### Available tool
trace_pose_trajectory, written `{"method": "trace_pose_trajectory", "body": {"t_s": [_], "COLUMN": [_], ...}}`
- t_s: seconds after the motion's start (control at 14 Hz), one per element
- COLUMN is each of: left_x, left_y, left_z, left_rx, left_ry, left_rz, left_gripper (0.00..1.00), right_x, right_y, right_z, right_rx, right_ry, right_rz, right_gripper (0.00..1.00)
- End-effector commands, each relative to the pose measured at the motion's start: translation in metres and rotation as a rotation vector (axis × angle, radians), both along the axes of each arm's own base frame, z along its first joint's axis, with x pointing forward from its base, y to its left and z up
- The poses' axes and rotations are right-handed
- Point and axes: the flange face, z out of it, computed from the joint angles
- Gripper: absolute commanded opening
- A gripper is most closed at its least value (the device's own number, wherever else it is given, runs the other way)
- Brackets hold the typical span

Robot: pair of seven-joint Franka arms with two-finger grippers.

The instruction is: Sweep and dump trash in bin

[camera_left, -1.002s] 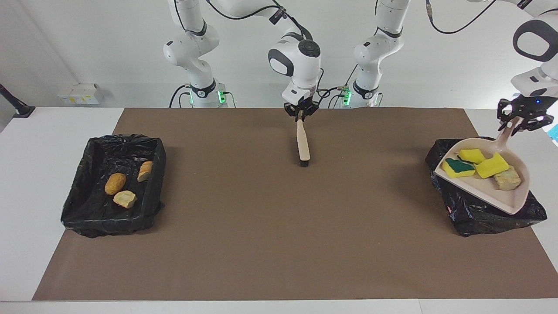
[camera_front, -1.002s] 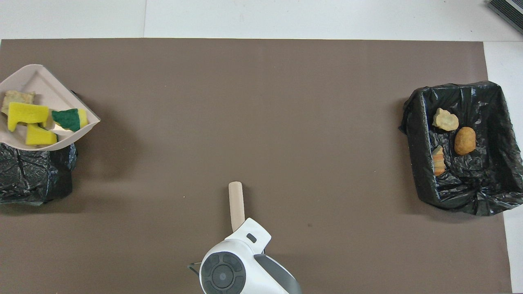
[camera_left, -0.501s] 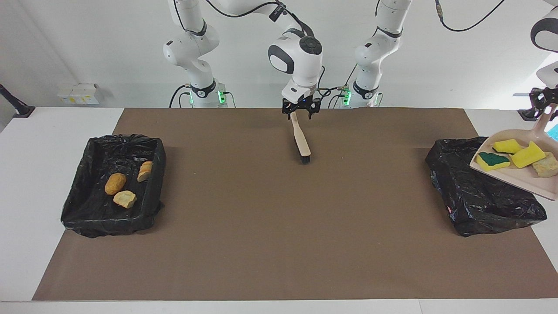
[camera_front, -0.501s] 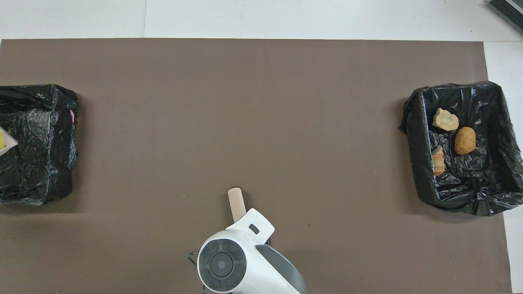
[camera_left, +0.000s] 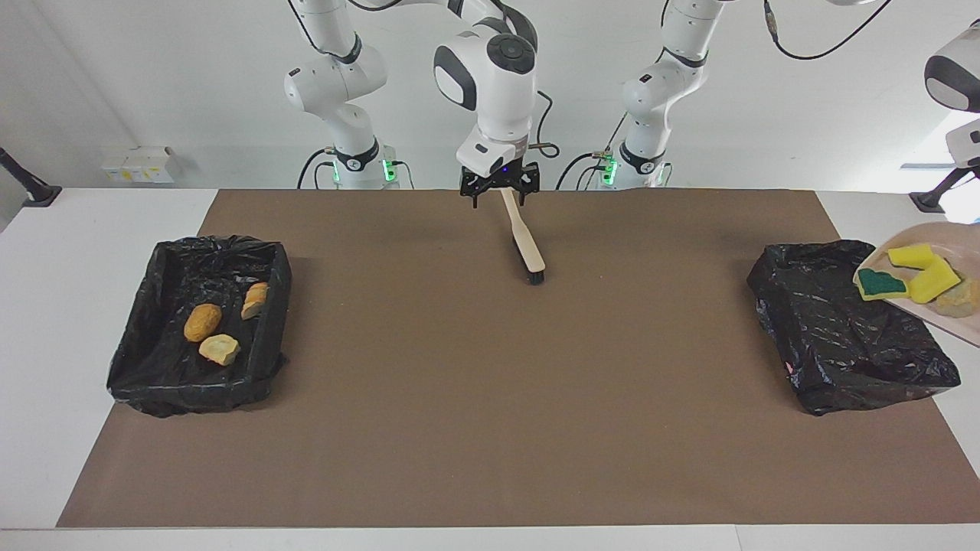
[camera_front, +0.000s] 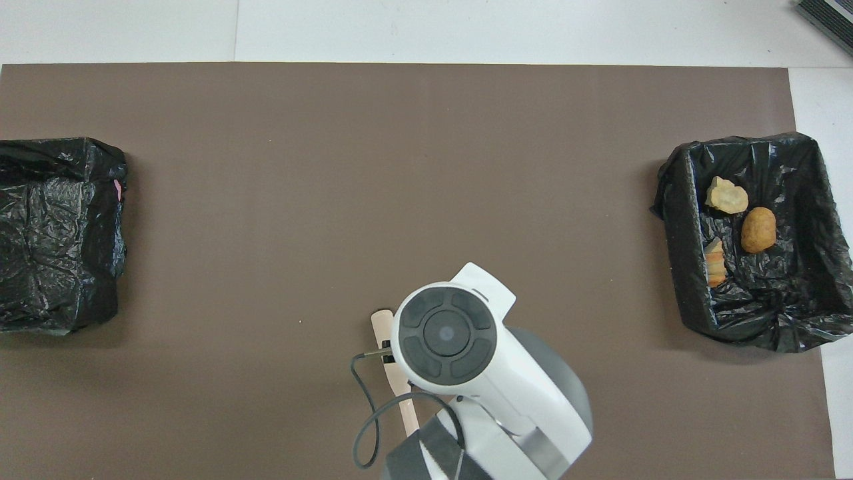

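Your worktop (camera_left: pixel 46 344) carries a wide brown mat (camera_left: pixel 490 398), and everything sits on or over that.

The right arm reaches in over the mat's middle, on the robots' own side. Its right claw (camera_left: pixel 499 186) hangs above the mat with its fingers spread. The brush (camera_left: pixel 523 241) handle shows between those fingers in the picture, though you cannot tell whether either finger touches it. The brush has its dark bristles down on the mat.

The left arm is out at its own end of the worktop. You cannot see the left claw in either view, but it is closed on the dustpan's handle.

Two bins lined with black bags lie on the mat. One bin (camera_left: pixel 164 383) is at the right arm's end and the other bin (camera_left: pixel 834 337) is at the left arm's end.

The beige dustpan (camera_left: pixel 922 312) is up in the air by the outer edge of the bin at the left arm's end. It is partly cut off by the frame.

Your trash is split between two places. Three orange-tan lumps (camera_left: pixel 203 322) lie in the bin at the right arm's end. In the dustpan there are three yellow scraps (camera_left: pixel 934 279), one of them green-topped, and a tan lump (camera_left: pixel 961 298).
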Motion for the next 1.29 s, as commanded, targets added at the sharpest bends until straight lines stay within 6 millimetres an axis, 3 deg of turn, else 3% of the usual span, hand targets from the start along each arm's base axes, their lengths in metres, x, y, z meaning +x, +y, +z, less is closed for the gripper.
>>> {"method": "trace_pose_trajectory", "body": {"t_s": [0.0, 0.21, 0.43, 0.64, 0.79, 0.93, 1.14, 1.22], "left_x": [0.016, 0.032, 0.035, 0.034, 0.037, 0.035, 0.021, 0.021], "left_y": [-0.022, -0.046, -0.049, -0.054, -0.070, -0.086, -0.106, -0.125], "left_z": [0.009, 0.015, 0.023, 0.049, 0.070, 0.081, 0.088, 0.085], "left_rx": [0.077, 0.219, 0.312, 0.334, 0.332, 0.238, -0.077, -0.115], "left_ry": [0.023, 0.109, 0.152, 0.115, 0.083, 0.050, -0.073, -0.087], "left_rz": [-0.079, -0.232, -0.280, -0.275, -0.273, -0.219, -0.071, -0.026], "left_gripper": [0.00, 0.00, 0.00, 0.00, 0.00, 0.00, 0.00, 0.00], "right_x": [0.025, 0.052, 0.076, 0.095, 0.103, 0.107, 0.112, 0.113], "right_y": [-0.038, -0.103, -0.167, -0.234, -0.271, -0.298, -0.348, -0.366], "right_z": [0.029, 0.054, 0.067, 0.070, 0.070, 0.074, 0.086, 0.087], "right_rx": [-0.003, 0.023, 0.036, 0.035, 0.006, -0.008, -0.007, 0.001], "right_ry": [0.002, -0.011, -0.034, -0.041, -0.046, -0.055, -0.076, -0.081], "right_rz": [0.070, 0.180, 0.239, 0.248, 0.210, 0.163, 0.061, 0.023], "right_gripper": [1.00, 1.00, 1.00, 1.00, 1.00, 1.00, 1.00, 1.00]}}
